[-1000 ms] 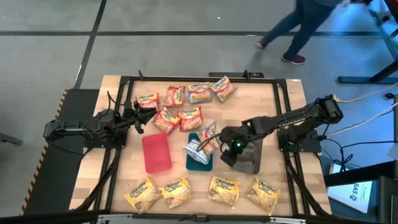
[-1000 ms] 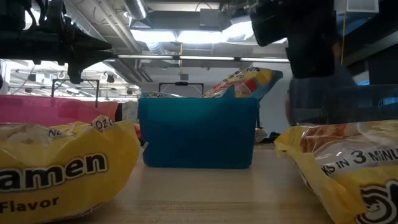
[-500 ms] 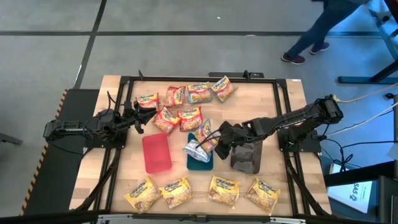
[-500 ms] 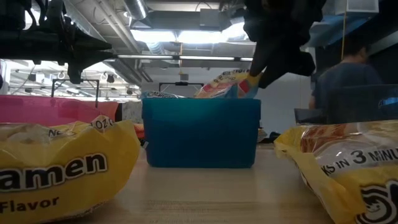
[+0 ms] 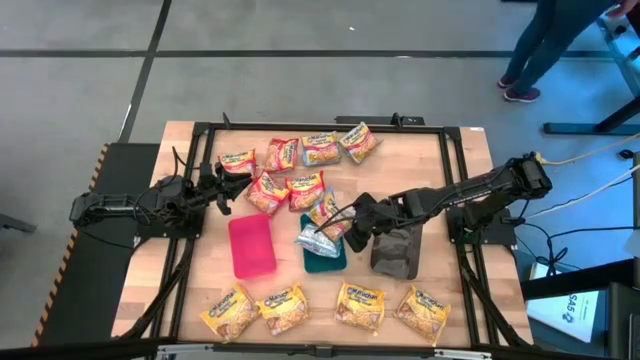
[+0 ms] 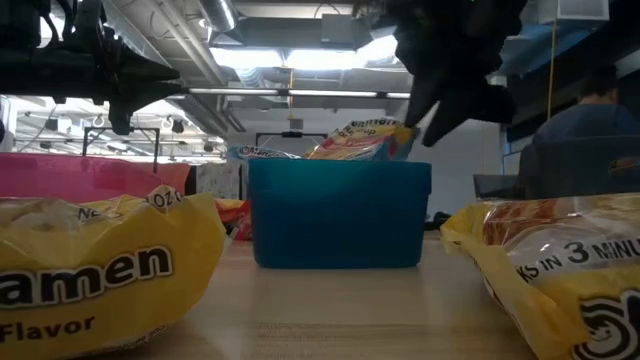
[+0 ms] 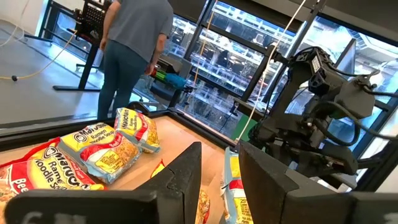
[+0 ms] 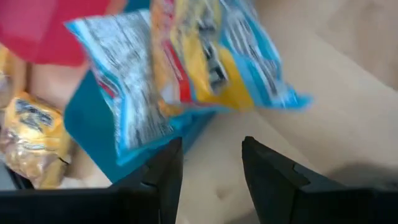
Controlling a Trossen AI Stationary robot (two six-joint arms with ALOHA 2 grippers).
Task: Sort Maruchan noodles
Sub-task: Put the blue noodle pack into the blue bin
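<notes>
Right gripper (image 5: 352,226), jaws now parted and holding nothing, has backed off beside the teal tray (image 5: 325,256), leaving two blue-edged noodle packets (image 5: 322,226) resting on it — drop looks done; left gripper (image 5: 222,190) waits, jaws narrowly apart, by the red packets (image 5: 283,182).

One camera looks straight down on the wooden table (image 5: 440,180); another sits at tabletop level; both show the teal rectangular plastic tray (image 5: 324,255).
</notes>
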